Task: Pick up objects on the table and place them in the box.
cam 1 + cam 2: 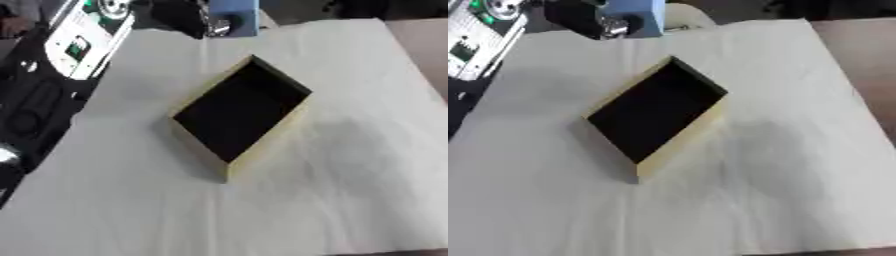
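A box (262,150) with tan walls and a dark inside stands open on the white-covered table (350,190), turned corner-on near the middle. I see nothing inside it. At the far edge a blue block (636,17) is in the air, held by my left hand. Pressed against its left side is the black and silver hand coming in from the upper left. Blur hides how it meets the block. My right hand shows in neither view.
The white part with green marks (87,37) is the wrist of my left arm, reaching in over the table's left side. A brown surface (424,45) borders the cloth at the right. The cloth (754,200) spreads wide in front of and to the right of the box.
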Robot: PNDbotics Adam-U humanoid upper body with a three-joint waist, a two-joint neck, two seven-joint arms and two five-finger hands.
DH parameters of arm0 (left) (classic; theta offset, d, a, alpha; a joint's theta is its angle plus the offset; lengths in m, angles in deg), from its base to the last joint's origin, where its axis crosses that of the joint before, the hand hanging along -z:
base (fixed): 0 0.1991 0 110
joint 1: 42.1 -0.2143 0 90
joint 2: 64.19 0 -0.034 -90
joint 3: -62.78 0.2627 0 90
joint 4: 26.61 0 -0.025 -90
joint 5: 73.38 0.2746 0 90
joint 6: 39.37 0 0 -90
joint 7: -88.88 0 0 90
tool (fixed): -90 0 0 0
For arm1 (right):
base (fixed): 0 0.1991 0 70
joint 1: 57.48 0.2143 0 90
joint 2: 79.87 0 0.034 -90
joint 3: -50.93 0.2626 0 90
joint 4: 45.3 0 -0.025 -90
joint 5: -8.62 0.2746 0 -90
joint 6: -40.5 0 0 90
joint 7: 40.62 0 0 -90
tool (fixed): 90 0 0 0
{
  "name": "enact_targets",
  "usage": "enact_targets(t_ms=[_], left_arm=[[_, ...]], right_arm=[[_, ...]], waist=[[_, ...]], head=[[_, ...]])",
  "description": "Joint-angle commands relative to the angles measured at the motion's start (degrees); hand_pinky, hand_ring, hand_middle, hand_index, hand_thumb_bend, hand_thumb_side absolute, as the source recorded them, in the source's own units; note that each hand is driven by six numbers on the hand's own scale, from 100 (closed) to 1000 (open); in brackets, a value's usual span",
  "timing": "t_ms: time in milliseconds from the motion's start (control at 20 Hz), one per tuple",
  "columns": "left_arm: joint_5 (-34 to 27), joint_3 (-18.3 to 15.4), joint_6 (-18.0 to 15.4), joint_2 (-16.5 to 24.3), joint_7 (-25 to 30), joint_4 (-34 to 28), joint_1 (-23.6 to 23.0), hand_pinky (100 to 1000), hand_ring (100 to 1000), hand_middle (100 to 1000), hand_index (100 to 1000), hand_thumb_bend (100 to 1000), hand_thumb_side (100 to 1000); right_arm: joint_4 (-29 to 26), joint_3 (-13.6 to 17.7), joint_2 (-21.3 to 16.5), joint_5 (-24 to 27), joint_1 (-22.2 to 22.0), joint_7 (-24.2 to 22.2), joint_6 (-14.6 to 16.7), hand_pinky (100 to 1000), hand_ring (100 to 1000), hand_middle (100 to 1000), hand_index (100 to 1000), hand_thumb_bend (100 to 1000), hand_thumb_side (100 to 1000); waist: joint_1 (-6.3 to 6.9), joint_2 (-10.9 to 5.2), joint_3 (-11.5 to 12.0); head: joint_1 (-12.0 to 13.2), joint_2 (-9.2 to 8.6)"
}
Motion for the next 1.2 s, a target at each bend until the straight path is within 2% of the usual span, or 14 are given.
enact_targets(t_ms=[50,300,700,750,800,1200], left_arm=[[-0.3,1.6,1.0,1.2,-0.3,-6.0,-0.9,667,675,760,660,100,358],[1.1,3.3,1.7,0.7,-0.1,-10.1,-5.1,668,676,765,663,100,372],[5.9,4.0,-0.2,-1.3,-0.5,-6.6,-9.5,663,671,763,661,100,383],[6.3,3.9,-0.5,-1.5,-0.6,-6.0,-9.8,662,669,764,661,100,339],[6.6,3.9,-0.8,-1.6,-0.6,-5.3,-10.2,662,669,763,661,100,382],[7.3,4.5,-2.8,-2.7,0.6,-3.1,-11.9,675,684,780,678,100,407]], right_arm=[[-1.2,0.9,-1.8,-0.4,0.2,0.9,0.1,719,709,589,748,100,1000],[-1.2,1.1,-1.5,-0.6,0.1,1.5,0.1,717,707,587,746,100,1000],[-1.2,1.1,-0.8,-0.9,-0.1,1.8,0.0,714,704,583,743,100,1000],[-1.2,1.1,-0.7,-1.0,-0.2,1.8,0.0,713,704,582,743,100,1000],[-1.2,1.1,-0.6,-1.0,-0.2,1.8,0.0,713,704,582,742,100,1000],[-1.2,1.1,0.1,-1.2,-0.3,1.7,-0.1,711,702,579,741,100,1000]], waist=[[-0.32,-1.29,0.3],[-0.68,-1.16,0.9],[-1.49,-0.32,1.0],[-1.59,-0.19,1.0],[-1.68,-0.05,1.0],[-2.33,0.82,1.0]], head=[[-0.8,0.35],[-1.2,-0.22],[-0.7,-0.78],[-0.6,-0.82],[-0.6,-0.86],[-0.2,-0.85]])
